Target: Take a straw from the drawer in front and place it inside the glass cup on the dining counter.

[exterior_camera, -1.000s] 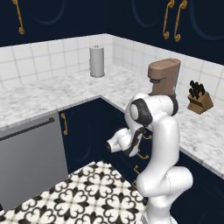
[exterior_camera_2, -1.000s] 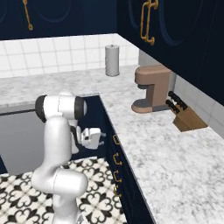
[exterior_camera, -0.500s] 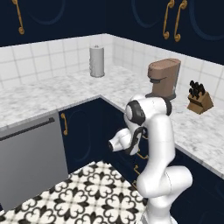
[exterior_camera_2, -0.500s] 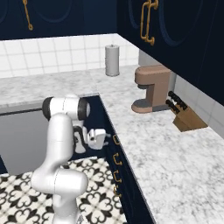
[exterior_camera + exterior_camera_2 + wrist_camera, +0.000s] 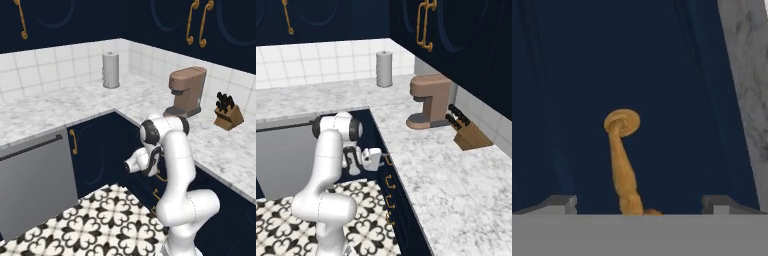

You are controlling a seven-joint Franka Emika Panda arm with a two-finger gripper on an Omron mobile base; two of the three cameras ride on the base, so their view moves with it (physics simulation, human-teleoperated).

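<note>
Approach to the drawer [image 5: 662,75], seen from the base and from the hand. The gripper [image 5: 372,158] is carried low, below the edge of the marbled desk [image 5: 456,185], and is turned toward the navy front so that it faces the brass handle [image 5: 623,160]. In the hand view the handle is centred between the two finger tips [image 5: 559,204], whose jaws are set wide and hold nothing; this spread is judged to be kept so that the handle can pass between them before they close. The handle is curved and stands out from the front, which leaves room for a finger behind it. Further brass handles [image 5: 389,182] are seen lower on the same cabinet run. The drawer is closed, so the straw is presumably inside it and cannot be seen. On the desk above the handle, a coffee machine [image 5: 428,100] and a knife block [image 5: 468,132] stand well apart from the working area.
</note>
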